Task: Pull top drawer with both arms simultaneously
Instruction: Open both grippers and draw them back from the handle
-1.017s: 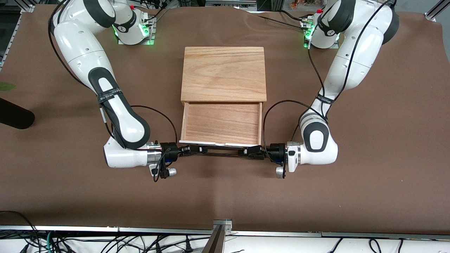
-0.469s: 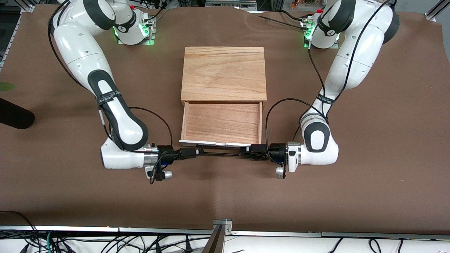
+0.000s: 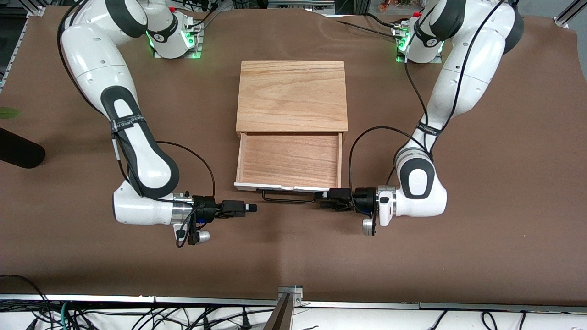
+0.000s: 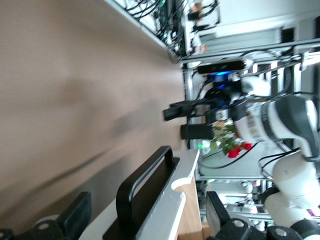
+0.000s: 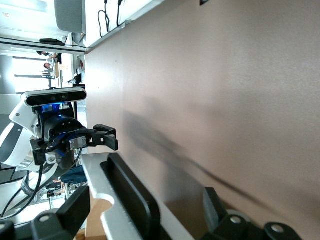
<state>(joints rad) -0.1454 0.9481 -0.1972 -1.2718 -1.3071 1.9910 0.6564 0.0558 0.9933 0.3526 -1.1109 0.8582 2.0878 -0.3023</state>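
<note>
Drawer work looks finished in the front view: the top drawer (image 3: 289, 160) stands pulled well out of the box (image 3: 291, 95), and both grippers have let go of its handle (image 3: 288, 197) since a second ago. The right gripper (image 3: 250, 208) has backed clear toward its arm's end; the left gripper (image 3: 324, 200) sits just beside the handle's end. Left wrist view: fingers (image 4: 75, 216) spread wide, bar between them untouched. Right wrist view: fingers (image 5: 74, 207) likewise wide apart, gripping nothing.

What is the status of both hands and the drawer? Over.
Left hand open at handle end. Right hand open, clear of handle, toward right arm's end. Top drawer pulled out. Nothing in the way.
</note>
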